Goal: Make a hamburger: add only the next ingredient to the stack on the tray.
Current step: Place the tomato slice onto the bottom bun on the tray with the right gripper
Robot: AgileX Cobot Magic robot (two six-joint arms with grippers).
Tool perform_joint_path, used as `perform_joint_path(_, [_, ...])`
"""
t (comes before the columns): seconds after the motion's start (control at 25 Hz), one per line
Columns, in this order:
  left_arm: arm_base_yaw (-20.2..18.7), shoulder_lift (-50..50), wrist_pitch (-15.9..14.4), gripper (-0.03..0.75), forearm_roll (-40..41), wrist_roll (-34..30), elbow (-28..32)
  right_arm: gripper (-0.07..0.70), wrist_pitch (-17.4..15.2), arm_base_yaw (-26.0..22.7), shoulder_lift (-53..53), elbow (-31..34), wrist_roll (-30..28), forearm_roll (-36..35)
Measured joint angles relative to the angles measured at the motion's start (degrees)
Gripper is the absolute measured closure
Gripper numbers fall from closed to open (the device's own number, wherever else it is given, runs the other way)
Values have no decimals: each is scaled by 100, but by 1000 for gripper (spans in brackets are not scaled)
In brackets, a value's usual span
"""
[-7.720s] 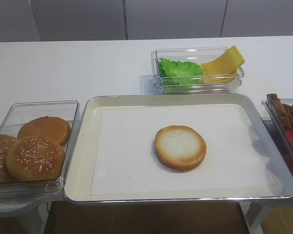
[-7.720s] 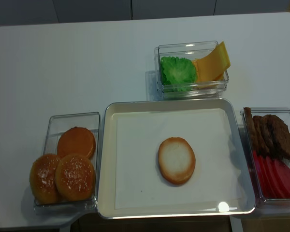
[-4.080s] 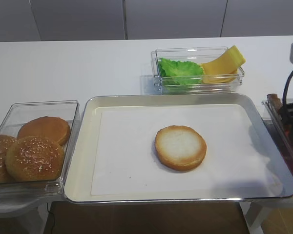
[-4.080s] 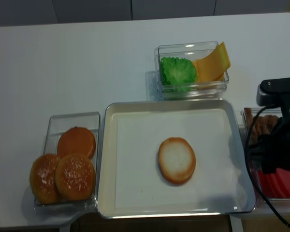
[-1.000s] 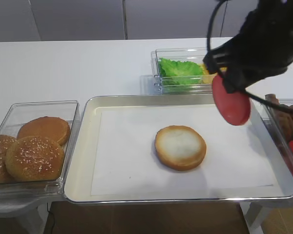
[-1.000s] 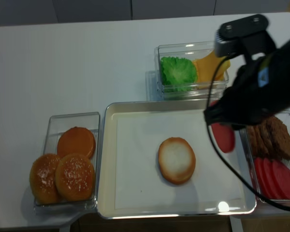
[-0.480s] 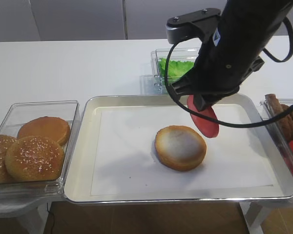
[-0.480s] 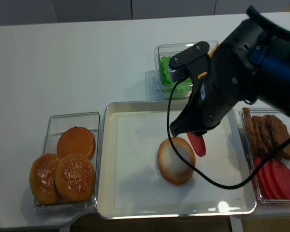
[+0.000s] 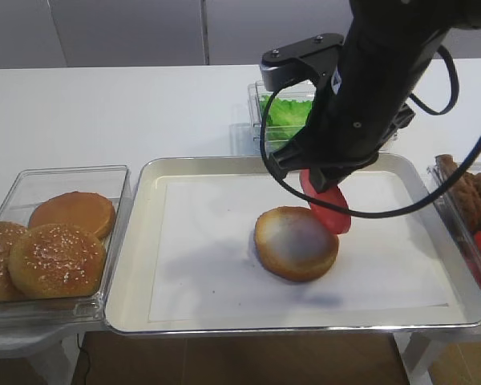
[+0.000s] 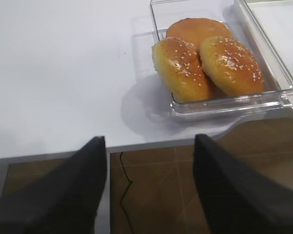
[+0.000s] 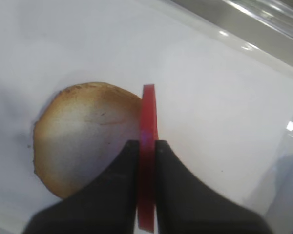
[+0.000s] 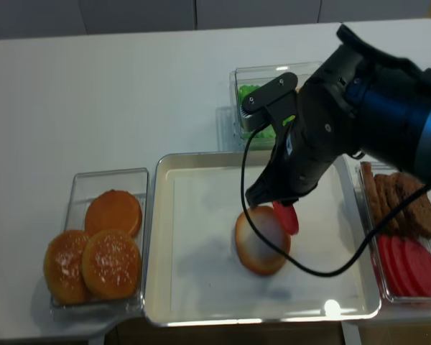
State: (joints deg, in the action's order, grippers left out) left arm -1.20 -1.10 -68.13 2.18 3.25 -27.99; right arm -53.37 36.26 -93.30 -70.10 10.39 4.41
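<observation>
Red and flat, the tomato slice [image 11: 147,146] stands on edge, pinched between the jaws of the right gripper [image 11: 145,161] near the frame's middle, just above the right rim of the bun bottom [image 9: 296,242]. That bun lies on the paper-lined metal tray [image 9: 136,281]. At lower left, the left gripper [image 10: 149,185] hangs off the counter [image 10: 53,73] with jaws spread wide, near the sesame buns [image 10: 205,66].

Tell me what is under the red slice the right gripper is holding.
The red slice, held on edge in the right gripper, hangs over the right rim of the bun bottom and the tray's white paper. Whether it touches the bun is unclear.
</observation>
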Motion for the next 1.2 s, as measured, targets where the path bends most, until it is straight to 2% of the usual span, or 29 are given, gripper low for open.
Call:
perform_joint_path(0.64, [0,0,0,293,-13,0,0,560,2,0,-86,-12,0,-83])
perform_joint_path(0.76, [0,0,0,293,-25,0,0,513,-68,0,-86,-22,0,-121])
perform_joint_path(1.0, [0,0,0,293,-25,0,0,338,-156,0,-106,-22,0,-251])
perform_joint_path(1.2, [0,0,0,293,-25,0,0,252,-193,0,-106,-22,0,-363])
